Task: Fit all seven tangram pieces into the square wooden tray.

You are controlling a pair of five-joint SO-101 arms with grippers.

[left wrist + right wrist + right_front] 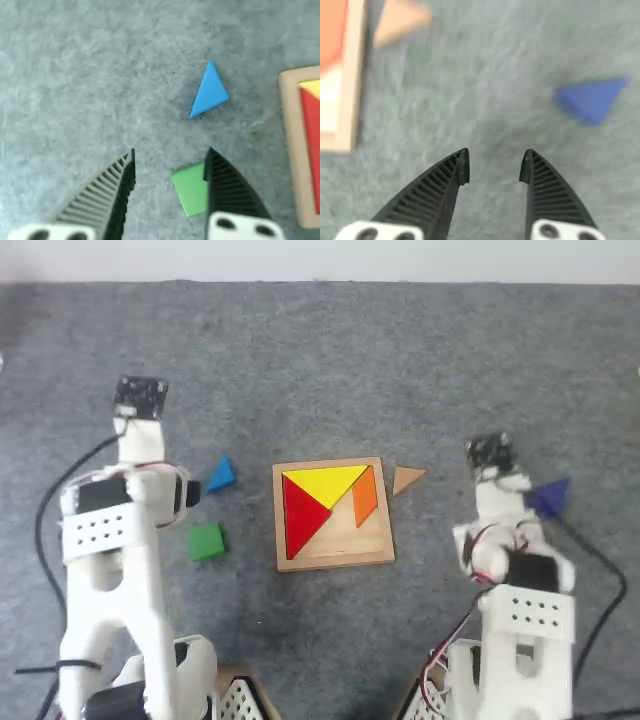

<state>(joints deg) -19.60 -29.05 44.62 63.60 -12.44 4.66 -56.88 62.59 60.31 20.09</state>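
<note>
The square wooden tray [335, 558] lies mid-table and holds a yellow triangle [325, 483], a red triangle [300, 513] and an orange parallelogram [364, 494]. A light blue triangle [221, 475] [210, 92] and a green square [206, 541] [192, 188] lie left of the tray. A tan triangle [406, 478] [400, 20] sits just off its right edge, and a dark blue triangle [548, 497] [592, 99] lies farther right. My left gripper [170, 157] hangs open over the cloth beside the green square. My right gripper [493, 160] is open above bare cloth between the tan and dark blue triangles.
Grey felt covers the table [320, 370]. The tray's edge [292, 145] [350, 80] shows in both wrist views. The two arm bases [110, 640] [520, 640] stand at the near edge.
</note>
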